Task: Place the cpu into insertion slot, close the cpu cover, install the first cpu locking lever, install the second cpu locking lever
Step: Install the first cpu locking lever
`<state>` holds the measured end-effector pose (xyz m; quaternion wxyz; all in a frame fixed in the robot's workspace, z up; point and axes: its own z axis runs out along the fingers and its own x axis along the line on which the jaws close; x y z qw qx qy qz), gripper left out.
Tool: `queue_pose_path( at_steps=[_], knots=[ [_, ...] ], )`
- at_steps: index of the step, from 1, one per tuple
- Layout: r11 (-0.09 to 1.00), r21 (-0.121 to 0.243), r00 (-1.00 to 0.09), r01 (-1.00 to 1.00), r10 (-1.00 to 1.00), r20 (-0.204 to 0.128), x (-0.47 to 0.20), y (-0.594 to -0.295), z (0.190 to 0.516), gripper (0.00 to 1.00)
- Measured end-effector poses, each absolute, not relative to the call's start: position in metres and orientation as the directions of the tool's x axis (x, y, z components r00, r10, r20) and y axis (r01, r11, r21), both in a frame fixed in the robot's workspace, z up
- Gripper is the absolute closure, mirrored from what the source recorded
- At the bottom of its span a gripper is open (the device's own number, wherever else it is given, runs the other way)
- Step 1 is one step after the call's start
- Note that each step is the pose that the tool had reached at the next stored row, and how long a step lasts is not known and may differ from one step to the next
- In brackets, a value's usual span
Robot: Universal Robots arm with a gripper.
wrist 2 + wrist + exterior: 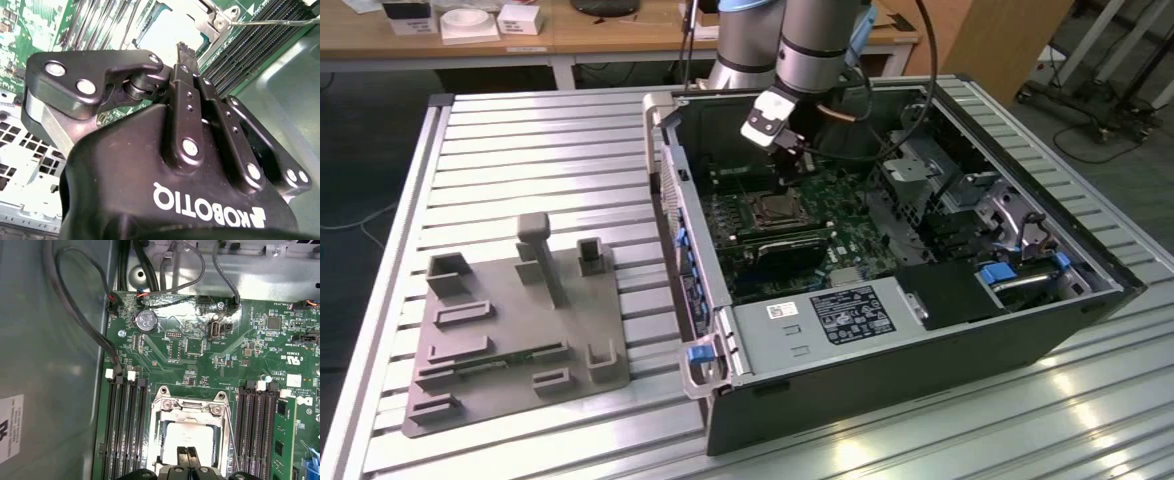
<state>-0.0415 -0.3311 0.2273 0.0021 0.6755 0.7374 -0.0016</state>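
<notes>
Slatted table [520, 140] | computer case [1027, 335] | claw [188, 452] pinched together above cpu [172, 435]

Smooth black pincer [189, 454] with a satin sheen; shiny silvery metal cpu cover [187, 407]; dull pale metal cpu [175, 432]; ribbed, reflective metal tabletop [520, 140]; matt grey fixture [507, 340].

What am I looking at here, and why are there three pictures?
A robot arm reaches into an open computer case lying on a slatted metal table; a grey fixture sits on the exterior view's left. That picture comes from a camera off the arm. The other two come from cameras riding near its wrist, looking past the gripper at the green motherboard. The gripper is shut, holding nothing visible, over the silvery cpu, which the cpu cover frames.
</notes>
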Motion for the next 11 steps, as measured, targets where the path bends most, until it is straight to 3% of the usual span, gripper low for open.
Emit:
queue_pose_path(
  at_steps=[11],
  knots=[
    [0.263,0.001,-0.263,0.965,0.965,-0.005,-0.0415,-0.3311,0.2276,0.90]
  ],
)
